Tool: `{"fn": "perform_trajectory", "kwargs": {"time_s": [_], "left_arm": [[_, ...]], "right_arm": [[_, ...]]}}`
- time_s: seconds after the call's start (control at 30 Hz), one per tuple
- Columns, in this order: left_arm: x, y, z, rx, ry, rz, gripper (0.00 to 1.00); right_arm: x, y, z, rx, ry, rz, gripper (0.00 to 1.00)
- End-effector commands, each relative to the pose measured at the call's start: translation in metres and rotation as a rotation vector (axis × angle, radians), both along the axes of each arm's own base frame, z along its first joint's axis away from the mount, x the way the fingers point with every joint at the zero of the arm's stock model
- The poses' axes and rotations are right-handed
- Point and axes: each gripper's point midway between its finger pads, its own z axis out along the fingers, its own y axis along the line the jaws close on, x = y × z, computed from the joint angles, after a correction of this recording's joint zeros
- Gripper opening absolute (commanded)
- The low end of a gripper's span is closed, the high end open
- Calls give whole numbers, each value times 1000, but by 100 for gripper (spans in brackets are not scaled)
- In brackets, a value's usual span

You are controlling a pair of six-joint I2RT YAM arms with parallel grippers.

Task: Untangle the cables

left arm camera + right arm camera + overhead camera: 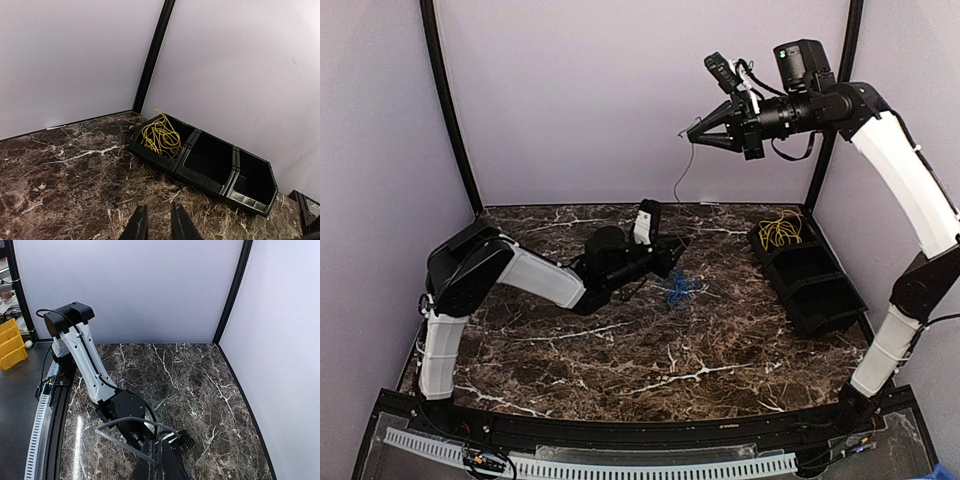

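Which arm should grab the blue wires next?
Left. The left gripper sits low beside the blue cables; the right gripper is high up, shut on a thin grey wire.

Bins (pixel 810 290) line right edge; near table (pixel 620 370) open

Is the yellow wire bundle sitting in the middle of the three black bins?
No, the yellow cables lie in the end bin nearest the back corner, not the middle bin.
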Motion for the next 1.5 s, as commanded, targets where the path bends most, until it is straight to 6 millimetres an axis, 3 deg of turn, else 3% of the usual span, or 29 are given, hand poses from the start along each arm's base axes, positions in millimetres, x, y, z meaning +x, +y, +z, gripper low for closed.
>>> {"fn": "perform_trajectory", "kwargs": {"time_s": [0.0,0.2,0.3,0.43,0.6,0.77,0.87,1.07,1.23,1.33,1.47], "left_arm": [[5,-13,24,-141,-19,-51,20],[7,-17,6,-149,46,-60,20],[1,1,5,-123,55,-13,25],[-9,37,11,-86,54,82,39],[-38,72,15,-19,22,93,56],[-78,59,30,-10,-48,-114,61],[-95,40,51,-27,-107,-225,62],[-92,19,74,-62,-156,-273,63],[-89,8,83,-85,-169,-301,53],[-83,6,81,-79,-156,-280,30],[-77,11,74,-75,-131,-234,12]], "right_arm": [[-28,-8,36,79,-81,50,0],[-33,-18,52,95,-122,31,0],[-27,-19,50,87,-121,0,0],[-13,-17,37,57,-101,-46,0],[-1,-17,27,42,-93,-94,0],[1,-16,20,33,-79,-95,0],[3,-15,17,27,-74,-101,0],[4,-15,12,19,-65,-106,0],[6,-15,6,10,-55,-108,0],[11,-14,2,1,-54,-125,0],[32,-20,-4,-22,-79,-221,0]]}}
